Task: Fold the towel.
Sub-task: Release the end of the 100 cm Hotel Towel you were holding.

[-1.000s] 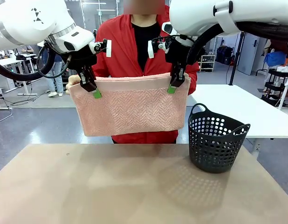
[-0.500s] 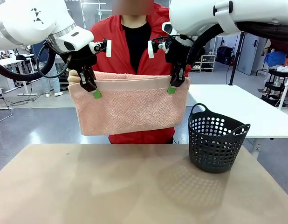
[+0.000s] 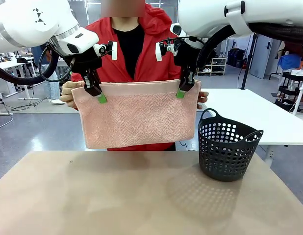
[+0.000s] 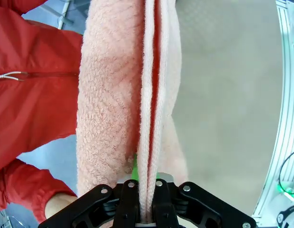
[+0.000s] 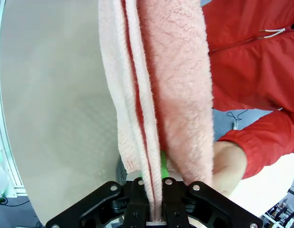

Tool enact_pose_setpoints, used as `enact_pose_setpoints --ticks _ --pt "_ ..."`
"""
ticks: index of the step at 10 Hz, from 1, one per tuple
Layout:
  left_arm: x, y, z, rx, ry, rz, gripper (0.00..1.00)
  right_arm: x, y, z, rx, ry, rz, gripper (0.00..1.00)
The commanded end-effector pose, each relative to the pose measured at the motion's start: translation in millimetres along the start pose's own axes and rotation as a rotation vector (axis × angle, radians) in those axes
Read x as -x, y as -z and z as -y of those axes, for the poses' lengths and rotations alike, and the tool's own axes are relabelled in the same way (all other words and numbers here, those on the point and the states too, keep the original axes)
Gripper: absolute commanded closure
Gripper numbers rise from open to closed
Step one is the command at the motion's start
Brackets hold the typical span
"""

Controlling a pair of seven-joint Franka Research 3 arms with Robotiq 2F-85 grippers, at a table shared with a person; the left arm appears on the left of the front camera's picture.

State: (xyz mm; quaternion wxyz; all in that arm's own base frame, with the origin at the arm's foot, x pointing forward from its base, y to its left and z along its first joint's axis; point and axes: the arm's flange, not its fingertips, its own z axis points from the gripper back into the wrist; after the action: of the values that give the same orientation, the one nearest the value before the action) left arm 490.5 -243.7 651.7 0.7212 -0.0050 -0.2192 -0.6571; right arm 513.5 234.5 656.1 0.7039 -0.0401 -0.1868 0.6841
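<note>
Left hand (image 3: 102, 98) and right hand (image 3: 180, 93) both pinch the towel (image 3: 137, 115); keep its top edge taut and level above the worktop's (image 3: 117, 196) far edge.

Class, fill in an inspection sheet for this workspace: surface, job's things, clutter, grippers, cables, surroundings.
Surface: tan tabletop, no spills seen.
Job's things: pink herringbone towel, hanging above the tabletop, doubled over at the jaws.
Clutter: black perforated basket at the right side.
Grippers: left and right, both shut on the towel's upper band.
Cables: black cable looping beside the left gripper.
Surroundings: person in red jacket behind the towel, hands at its sides; white table beyond.
</note>
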Motion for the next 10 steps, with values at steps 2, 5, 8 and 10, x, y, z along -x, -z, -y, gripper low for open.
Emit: enact_pose_setpoints --ticks 2,5,8,10 --pt "0.3 -2.0 -1.7 -0.014 0.003 -0.001 1.00 1.8 0.5 -0.3 0.002 0.000 -0.002 1.00" --pt "0.3 -2.0 -1.7 -0.014 0.003 -0.001 1.00 1.8 0.5 -0.3 0.002 0.000 -0.002 1.00" --pt "0.3 -2.0 -1.7 -0.014 0.003 -0.001 1.00 -0.2 0.0 -0.1 0.000 0.000 0.000 0.95" --pt "-1.3 -1.9 -2.5 -0.003 -0.004 0.003 0.63 2.1 -2.0 3.7 0.006 0.013 0.018 0.70"
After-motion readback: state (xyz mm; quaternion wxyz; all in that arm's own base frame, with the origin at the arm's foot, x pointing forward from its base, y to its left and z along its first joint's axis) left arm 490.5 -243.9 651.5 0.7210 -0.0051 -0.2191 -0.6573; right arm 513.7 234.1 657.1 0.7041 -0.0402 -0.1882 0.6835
